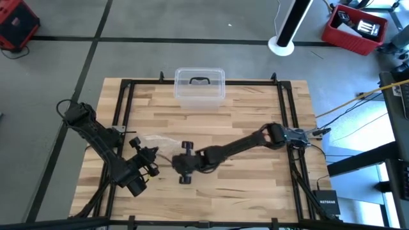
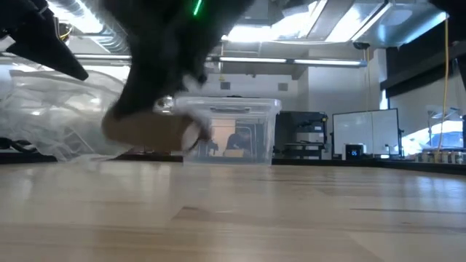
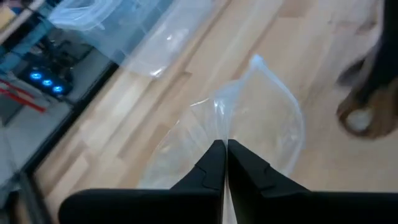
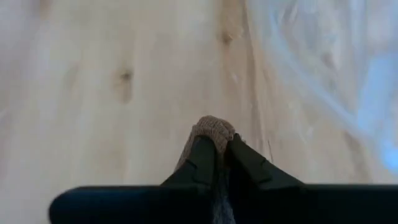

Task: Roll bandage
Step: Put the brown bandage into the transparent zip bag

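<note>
1. Dull brown knit shows between my right fingers (image 4: 221, 146): the bandage (image 4: 214, 129) is pinched there, a rounded end of it poking out past the tips, just above the bare wood of the worktop (image 4: 112, 93).
2. In the low view a brown lump of the same fabric (image 2: 145, 131) hangs under the blurred dark bulk of my right arm, close to the worktop and in front of the clear plastic box (image 2: 229, 127). I cannot tell whether that lump is already wound or merely bunched.
3. My judgement: the rolling is at an early or middle stage. No neat finished roll shows lying on the worktop, and how much strip is still loose is hidden by the arm.
4. My right fingers are closed on the bandage, with the fabric filling the narrow gap between them.
5. My left fingers (image 3: 225, 160) are pressed together on a fold of the crinkled clear plastic bag (image 3: 261, 118), holding it off to the left of the work, near the middle front of the worktop.
6. From above, both grippers sit close together at the front centre, right gripper (image 1: 185, 165) just beside left gripper (image 1: 146, 167).
7. Left to do, as I judge it: wind the remaining length and set it down.
</note>
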Controlling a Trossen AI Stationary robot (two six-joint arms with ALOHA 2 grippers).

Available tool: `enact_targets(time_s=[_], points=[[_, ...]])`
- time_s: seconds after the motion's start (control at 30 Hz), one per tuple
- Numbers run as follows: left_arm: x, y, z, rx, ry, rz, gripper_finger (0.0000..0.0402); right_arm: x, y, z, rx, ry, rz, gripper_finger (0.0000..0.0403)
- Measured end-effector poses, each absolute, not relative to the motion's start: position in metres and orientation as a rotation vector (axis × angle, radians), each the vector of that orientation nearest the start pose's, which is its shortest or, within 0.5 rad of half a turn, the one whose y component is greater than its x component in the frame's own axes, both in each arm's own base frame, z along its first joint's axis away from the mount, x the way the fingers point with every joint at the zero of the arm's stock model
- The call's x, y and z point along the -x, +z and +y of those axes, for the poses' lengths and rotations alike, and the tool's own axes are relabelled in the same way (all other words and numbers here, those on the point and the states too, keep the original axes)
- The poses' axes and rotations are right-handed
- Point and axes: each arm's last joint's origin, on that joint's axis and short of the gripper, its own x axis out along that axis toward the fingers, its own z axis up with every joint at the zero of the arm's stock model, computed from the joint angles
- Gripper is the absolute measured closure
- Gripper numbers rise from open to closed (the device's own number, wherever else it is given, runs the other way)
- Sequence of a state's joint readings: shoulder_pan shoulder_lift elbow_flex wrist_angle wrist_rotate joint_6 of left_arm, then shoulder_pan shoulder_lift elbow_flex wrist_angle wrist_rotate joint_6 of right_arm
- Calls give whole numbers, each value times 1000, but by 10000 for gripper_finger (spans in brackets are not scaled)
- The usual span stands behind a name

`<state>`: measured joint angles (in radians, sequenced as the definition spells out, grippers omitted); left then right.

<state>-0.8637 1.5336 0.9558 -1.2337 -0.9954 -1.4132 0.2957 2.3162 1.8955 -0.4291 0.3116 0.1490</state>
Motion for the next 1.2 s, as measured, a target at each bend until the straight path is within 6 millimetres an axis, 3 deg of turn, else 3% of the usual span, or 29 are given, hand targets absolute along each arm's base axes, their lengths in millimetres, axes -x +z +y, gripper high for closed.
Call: enact_targets(time_s=[0.2, 0.33, 0.43, 0.6, 0.87, 1.2], points=[[-170, 201, -169, -124, 631, 667, 396, -456, 232, 174, 317, -41, 786, 376], [-177, 202, -179, -108, 548, 640, 396, -446, 282, 187, 409, 12, 570, 383], [-182, 211, -184, -97, 490, 614, 396, -451, 301, 191, 490, 72, 414, 386], [-183, 241, -190, -36, 423, 555, 396, -464, 302, 187, 510, 199, 231, 386], [-170, 281, -191, 35, 283, 470, 396, -468, 299, 182, 690, 175, 75, 387], [-166, 286, -190, 40, 264, 462, 396, -464, 310, 187, 903, 134, 3, 387]])
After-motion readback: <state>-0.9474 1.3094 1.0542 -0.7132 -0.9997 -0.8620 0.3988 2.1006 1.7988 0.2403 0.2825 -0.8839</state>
